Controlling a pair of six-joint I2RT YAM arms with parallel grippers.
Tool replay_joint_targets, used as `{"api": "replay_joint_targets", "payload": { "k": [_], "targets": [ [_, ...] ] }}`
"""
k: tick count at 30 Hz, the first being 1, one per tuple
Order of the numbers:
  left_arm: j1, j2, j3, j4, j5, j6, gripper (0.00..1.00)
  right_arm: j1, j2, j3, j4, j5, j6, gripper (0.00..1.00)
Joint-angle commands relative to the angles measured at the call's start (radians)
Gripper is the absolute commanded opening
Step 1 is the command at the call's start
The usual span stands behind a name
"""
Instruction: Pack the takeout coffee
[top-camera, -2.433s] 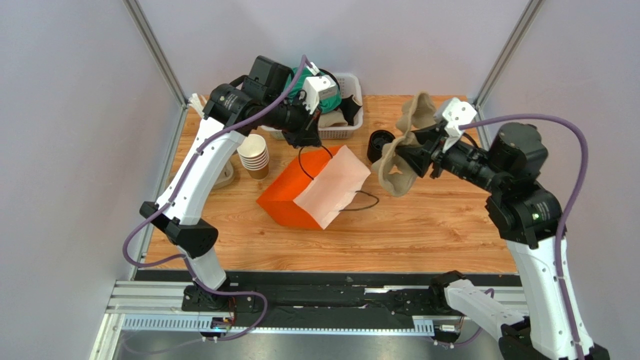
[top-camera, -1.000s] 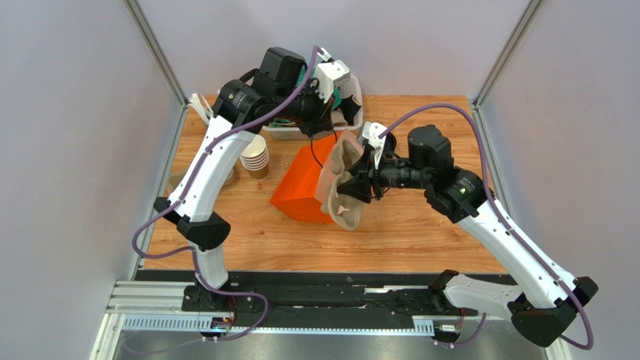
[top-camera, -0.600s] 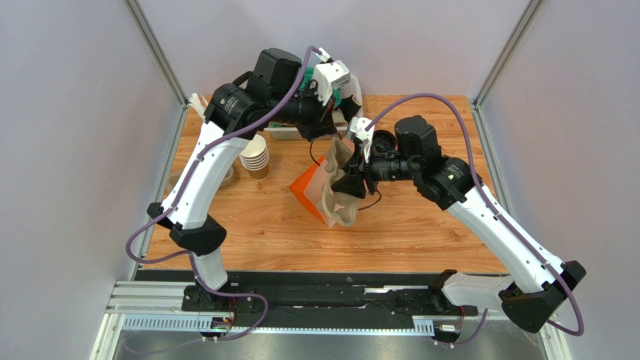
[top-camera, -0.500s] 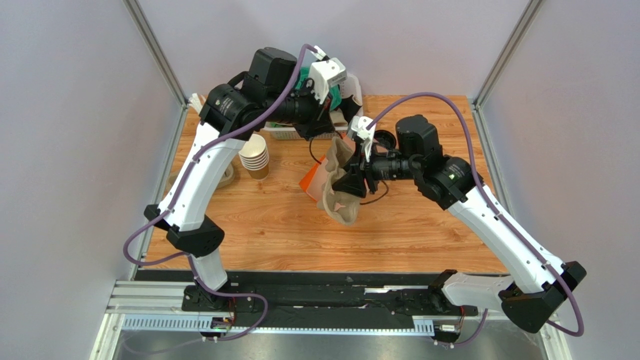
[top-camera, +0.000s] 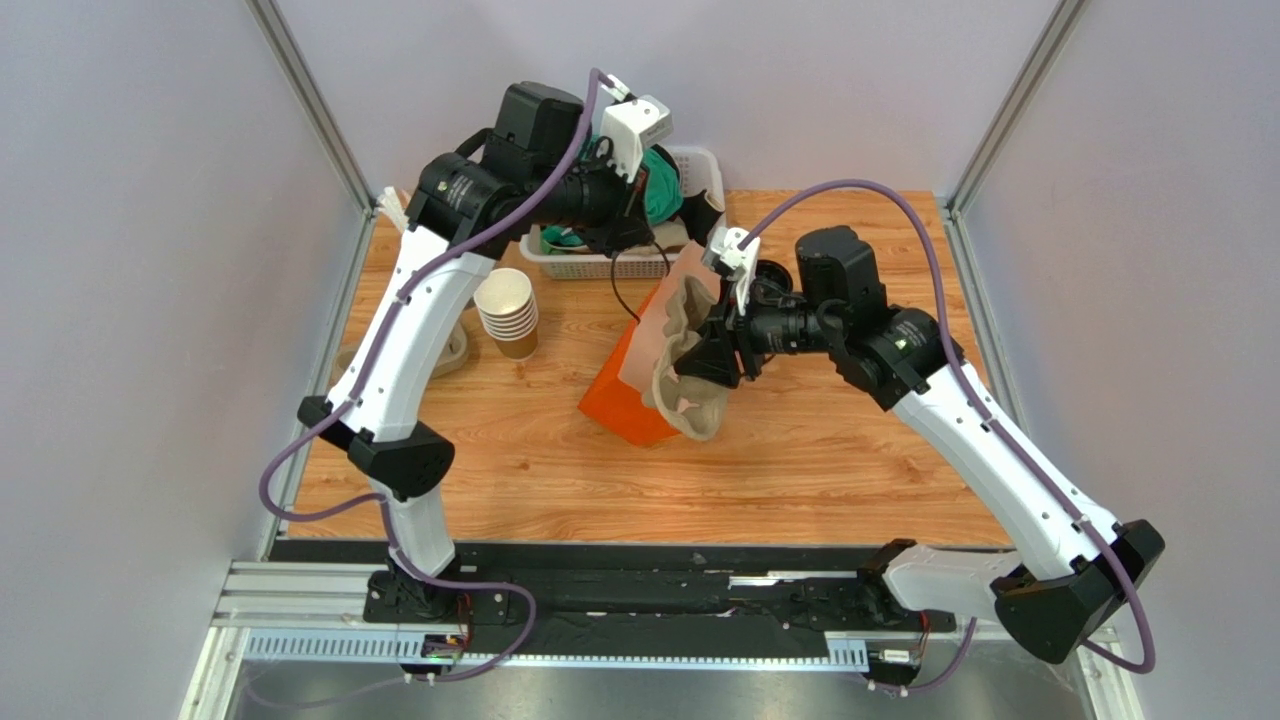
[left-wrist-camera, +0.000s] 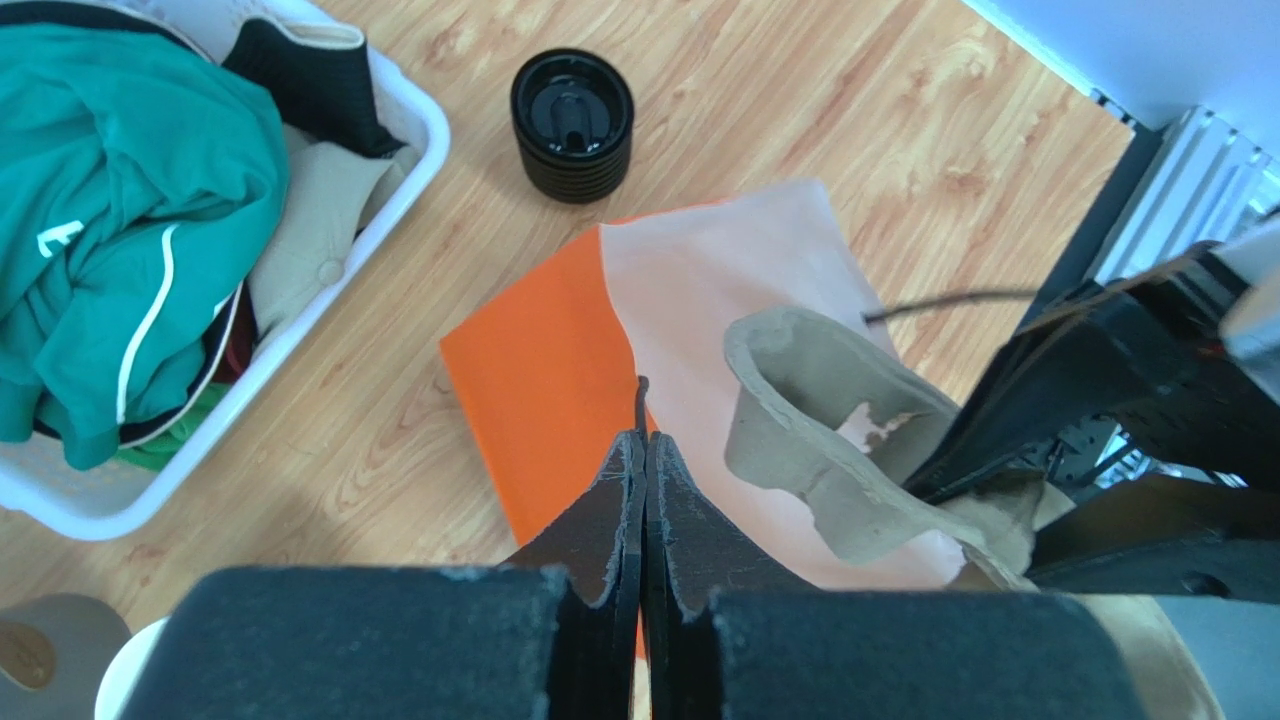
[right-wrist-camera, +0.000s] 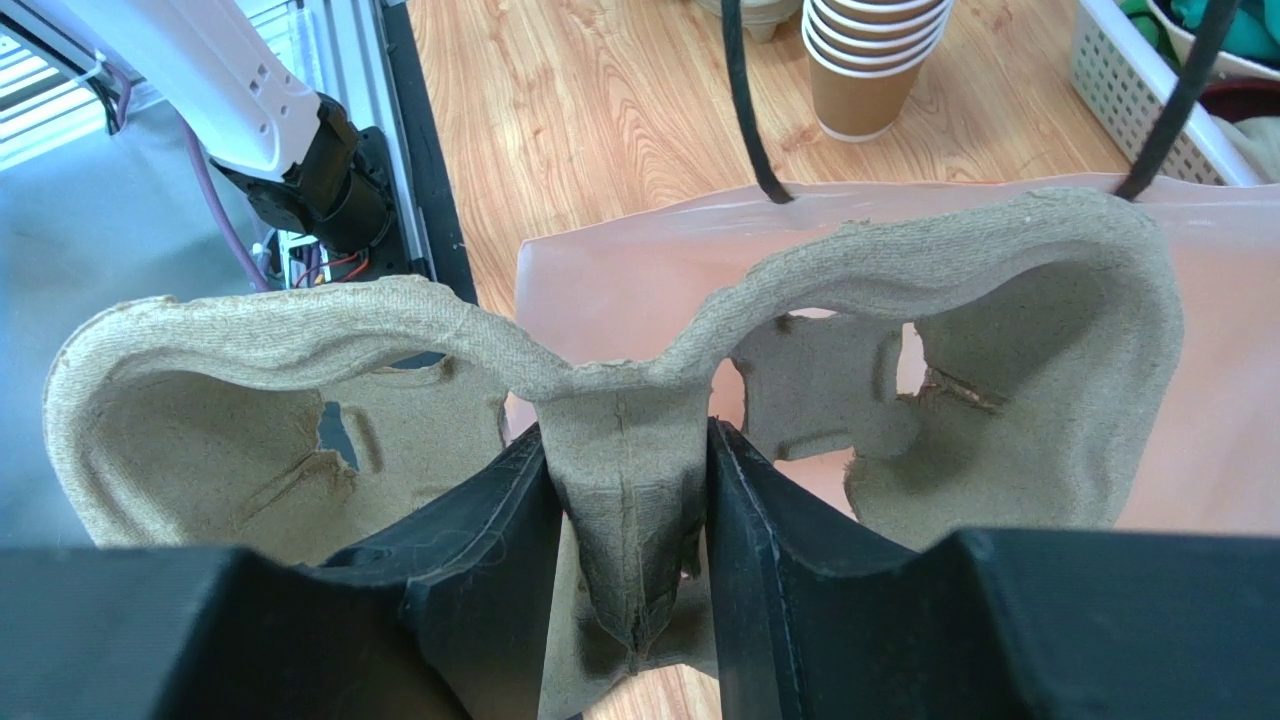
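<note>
Left end effector (left-wrist-camera: 643, 443) pinched on the handle (right-wrist-camera: 739, 90) of the orange bag (left-wrist-camera: 541, 375); right end effector (right-wrist-camera: 624, 450) clamps the pulp carrier (right-wrist-camera: 271, 338). The takeout coffee is unseen. Carrier could snag the bag's rim and twist loose.

right gripper (right-wrist-camera: 624, 495), black fingers (right-wrist-camera: 481, 555) clamped on the centre ridge of a tan moulded-pulp two-cup carrier (right-wrist-camera: 286, 338), one cup well on each side. just behind it is a pale pink paper bag panel (right-wrist-camera: 631, 248), with black cord handles (right-wrist-camera: 736, 90) rising from its top edge out of frame. further back on the wooden table (right-wrist-camera: 601, 105): stack of brown paper cups (right-wrist-camera: 872, 60), white slatted plastic basket (right-wrist-camera: 1120, 68) top right, white arm link (right-wrist-camera: 226, 75) top left.
</note>
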Motion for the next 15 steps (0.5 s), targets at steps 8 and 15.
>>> {"api": "replay_joint_targets", "payload": {
  "k": [8,15],
  "targets": [
    [0.021,0.066,0.019,0.029,0.019,-0.019,0.01,-0.033,0.074,0.02,0.001,-0.023,-0.025,0.4],
    [0.07,0.036,0.009,0.028,0.042,-0.021,0.01,-0.093,0.145,0.106,-0.064,-0.135,-0.088,0.4]
  ]
}}
